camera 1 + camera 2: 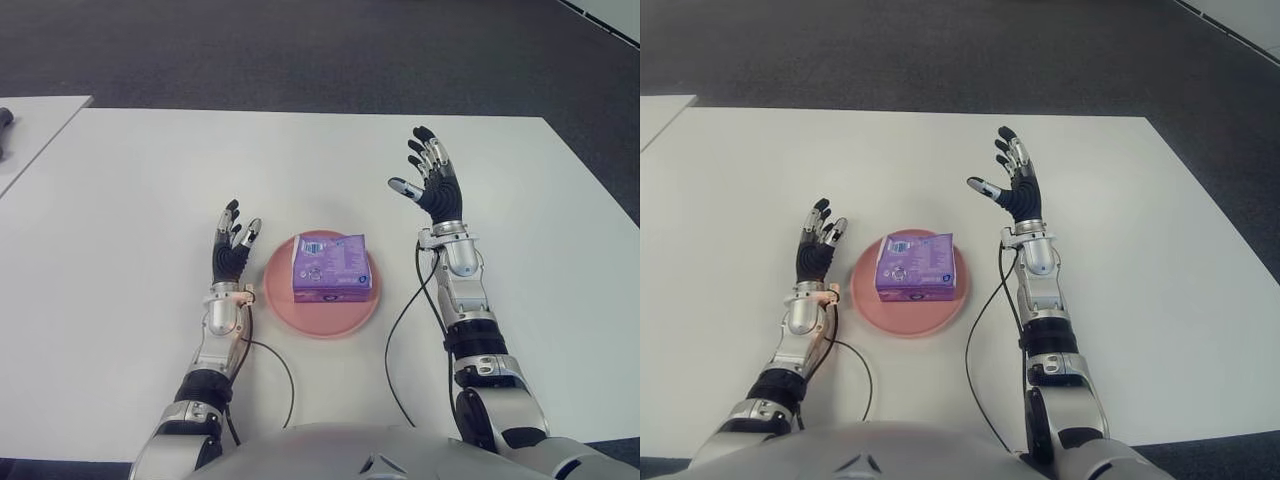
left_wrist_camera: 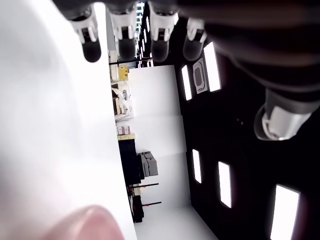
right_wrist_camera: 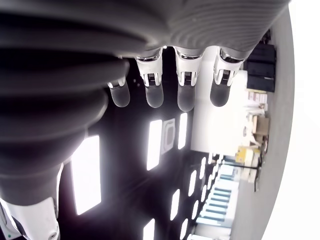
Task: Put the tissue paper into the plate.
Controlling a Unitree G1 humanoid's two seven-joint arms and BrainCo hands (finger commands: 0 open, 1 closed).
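Note:
A purple tissue pack (image 1: 332,267) lies flat in the pink plate (image 1: 322,321) on the white table (image 1: 130,200), near the front middle. My left hand (image 1: 234,243) is just left of the plate, palm facing the plate, fingers straight and spread, holding nothing. My right hand (image 1: 428,176) is raised to the right of and beyond the plate, fingers spread wide, empty. In the left wrist view the fingertips (image 2: 92,50) point away, straight. The right wrist view shows its fingertips (image 3: 186,100) extended too.
A second white table's corner (image 1: 30,125) shows at the far left with a dark object (image 1: 5,120) on it. Black cables (image 1: 405,310) run from both wrists across the table toward my body. Dark carpet lies beyond the table's far edge.

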